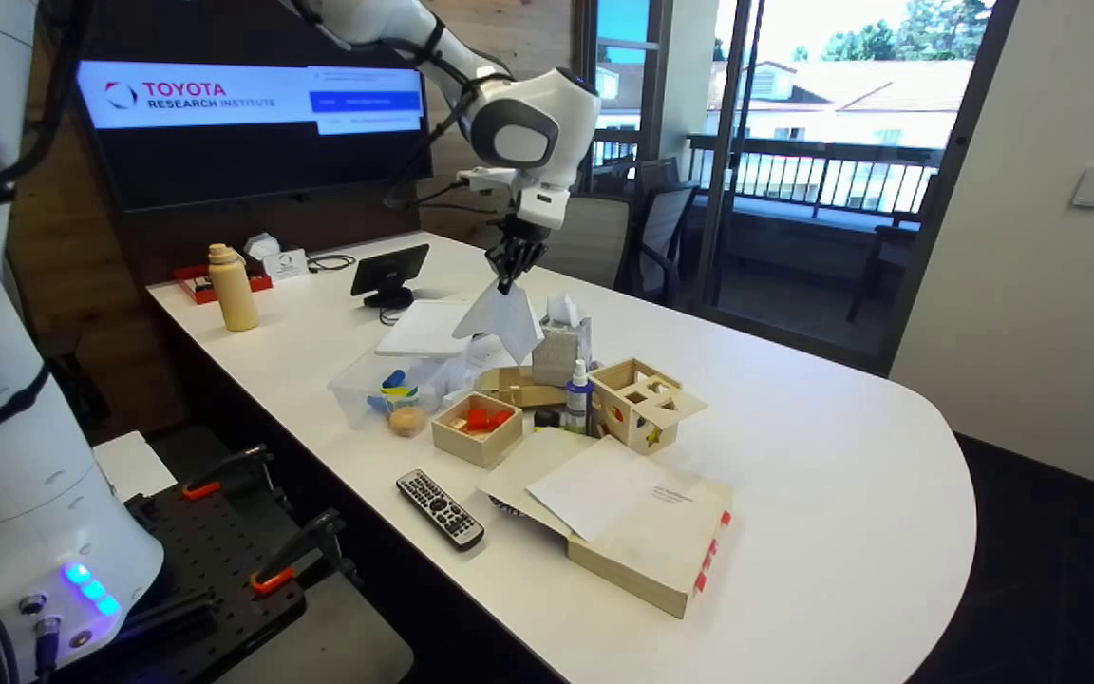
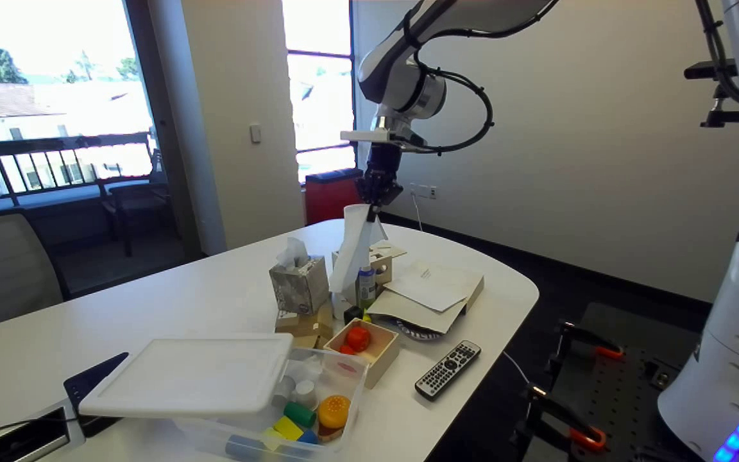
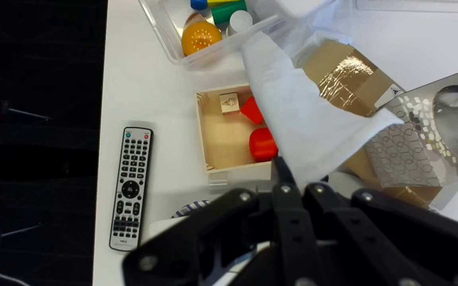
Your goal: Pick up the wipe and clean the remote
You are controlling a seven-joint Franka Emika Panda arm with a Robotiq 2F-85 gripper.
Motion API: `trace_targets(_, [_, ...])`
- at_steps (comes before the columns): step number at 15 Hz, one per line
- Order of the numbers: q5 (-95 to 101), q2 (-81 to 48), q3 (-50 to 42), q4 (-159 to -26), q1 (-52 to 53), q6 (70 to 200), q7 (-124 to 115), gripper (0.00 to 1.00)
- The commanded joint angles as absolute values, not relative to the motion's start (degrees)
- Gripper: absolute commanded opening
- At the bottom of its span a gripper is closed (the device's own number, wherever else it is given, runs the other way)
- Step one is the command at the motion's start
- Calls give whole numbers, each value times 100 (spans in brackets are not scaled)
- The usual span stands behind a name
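The wipe is a thin white sheet that hangs from my gripper in both exterior views (image 1: 506, 326) (image 2: 351, 251) and in the wrist view (image 3: 300, 115). My gripper (image 1: 506, 285) is shut on it, and it shows too in an exterior view (image 2: 373, 215) and the wrist view (image 3: 298, 174). The gripper is well above the table, over the cluttered middle. The remote is silver with black buttons and lies face up near the table edge in both exterior views (image 1: 440, 510) (image 2: 448, 370) and at the left of the wrist view (image 3: 130, 188). The gripper is apart from it.
A wooden box (image 1: 478, 439) with red pieces stands close to the remote. A thick open book (image 1: 642, 532) lies on its other side. A tissue box (image 2: 299, 285), spray bottle (image 1: 578, 399), wooden shape cube (image 1: 637, 404) and clear bin (image 2: 324, 391) crowd the middle.
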State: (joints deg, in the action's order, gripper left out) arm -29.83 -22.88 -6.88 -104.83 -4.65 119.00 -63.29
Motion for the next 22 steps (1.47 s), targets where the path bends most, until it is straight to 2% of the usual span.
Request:
trace_targets(1, [-3200,-1454,-618,-11913,-445,12679,-6246,0])
trace_targets(8, [-3452,-225,-646,-14207,-471,13045,-6347,0])
trace_targets(12, [-3118,362,-689,-15619,-484,13665,-6780,0])
trace_targets(16, [-2786,307,-637,-16099,-516,14159,-7138,0])
trace_targets(22, [-2576,-322,-461,-15674,-374,15483,-7476,0])
